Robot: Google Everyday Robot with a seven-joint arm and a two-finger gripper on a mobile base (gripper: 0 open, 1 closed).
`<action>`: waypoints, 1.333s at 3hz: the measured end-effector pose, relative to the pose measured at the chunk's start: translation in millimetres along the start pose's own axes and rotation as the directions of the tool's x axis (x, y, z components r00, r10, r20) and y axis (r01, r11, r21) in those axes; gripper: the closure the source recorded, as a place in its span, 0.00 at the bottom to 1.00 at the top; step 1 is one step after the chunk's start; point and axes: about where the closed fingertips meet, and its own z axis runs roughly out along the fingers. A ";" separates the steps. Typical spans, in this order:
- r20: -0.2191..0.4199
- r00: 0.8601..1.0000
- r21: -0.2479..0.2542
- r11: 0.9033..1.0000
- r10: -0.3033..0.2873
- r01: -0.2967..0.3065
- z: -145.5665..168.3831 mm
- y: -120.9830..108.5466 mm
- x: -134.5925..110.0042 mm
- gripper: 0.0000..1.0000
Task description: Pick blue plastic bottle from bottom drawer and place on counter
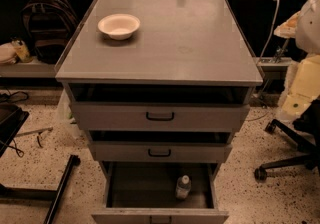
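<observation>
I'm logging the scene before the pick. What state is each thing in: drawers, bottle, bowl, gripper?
bottom drawer: pulled open.
blue plastic bottle: upright, capped, standing in the bottom drawer's right side.
top drawer: at most slightly open.
middle drawer: at most slightly open.
bowl: upright, empty, on the counter.
gripper: open, at the right edge of the view.

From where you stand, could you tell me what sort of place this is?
Probably an office or lab: a grey drawer cabinet, a backpack by the wall, a rolling chair base. The gripper is in view.
</observation>
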 end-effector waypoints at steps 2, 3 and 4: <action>0.000 1.000 0.000 1.000 0.000 0.000 0.1 0.0 0.0 0.19; 0.029 1.000 -0.011 1.000 -0.007 0.007 30.1 10.1 -0.7 0.43; 0.107 0.994 -0.062 0.998 0.023 -0.016 95.2 34.4 0.0 0.66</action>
